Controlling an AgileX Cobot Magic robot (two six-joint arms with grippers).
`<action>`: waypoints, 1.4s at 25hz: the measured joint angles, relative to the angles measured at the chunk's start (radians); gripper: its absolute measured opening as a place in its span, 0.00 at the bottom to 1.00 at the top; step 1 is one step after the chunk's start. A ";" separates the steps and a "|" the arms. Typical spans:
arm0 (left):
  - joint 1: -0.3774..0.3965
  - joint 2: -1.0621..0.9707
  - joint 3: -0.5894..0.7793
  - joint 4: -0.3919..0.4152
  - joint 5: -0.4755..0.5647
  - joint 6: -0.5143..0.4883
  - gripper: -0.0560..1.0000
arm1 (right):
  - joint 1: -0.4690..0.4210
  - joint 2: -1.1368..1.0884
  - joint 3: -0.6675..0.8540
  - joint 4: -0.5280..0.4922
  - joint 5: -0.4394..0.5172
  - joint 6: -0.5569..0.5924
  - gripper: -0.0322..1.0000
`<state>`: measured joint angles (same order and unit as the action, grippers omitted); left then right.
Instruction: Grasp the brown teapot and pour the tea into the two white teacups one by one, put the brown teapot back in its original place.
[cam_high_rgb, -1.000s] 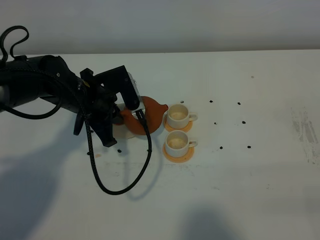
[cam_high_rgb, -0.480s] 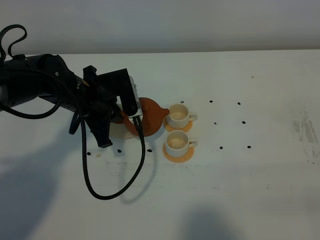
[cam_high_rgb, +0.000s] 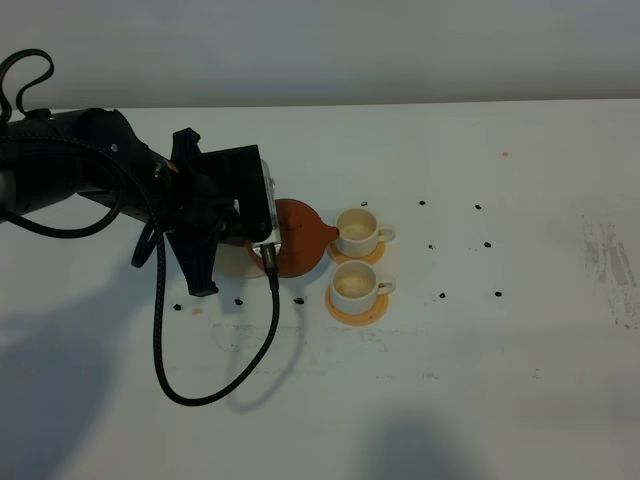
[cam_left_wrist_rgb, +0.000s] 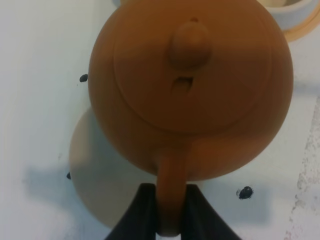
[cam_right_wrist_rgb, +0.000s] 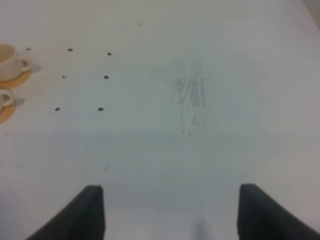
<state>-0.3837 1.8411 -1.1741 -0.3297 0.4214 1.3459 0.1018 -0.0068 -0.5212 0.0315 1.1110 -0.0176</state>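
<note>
The brown teapot hangs above the table, its spout at the rim of the far white teacup. My left gripper is shut on its loop handle, with the black fingers clamping either side. The near teacup stands just in front of the far one. Left of the pot lies the beige saucer, bare and partly under it. Both cups show at the edge of the right wrist view, far from my open right gripper.
Each cup stands on an orange coaster. A black cable loops down from the left arm over the table in front. Small black dots mark the white tabletop right of the cups. A scuffed patch lies ahead of the right gripper.
The left wrist has turned and shifted slightly left. The teapot's spout has dropped toward the far cup's rim, and the hanging cable has swung left.
</note>
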 joint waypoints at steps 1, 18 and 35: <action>-0.002 0.000 0.000 0.000 0.000 0.006 0.13 | 0.000 0.000 0.000 0.000 0.000 0.000 0.56; -0.025 0.000 0.000 0.062 -0.010 0.116 0.13 | 0.000 0.000 0.000 0.000 0.000 0.000 0.56; -0.061 0.000 0.000 0.147 -0.080 0.130 0.13 | 0.000 0.000 0.000 0.000 0.000 0.000 0.56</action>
<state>-0.4442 1.8411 -1.1741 -0.1824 0.3418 1.4757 0.1018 -0.0068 -0.5212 0.0315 1.1110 -0.0176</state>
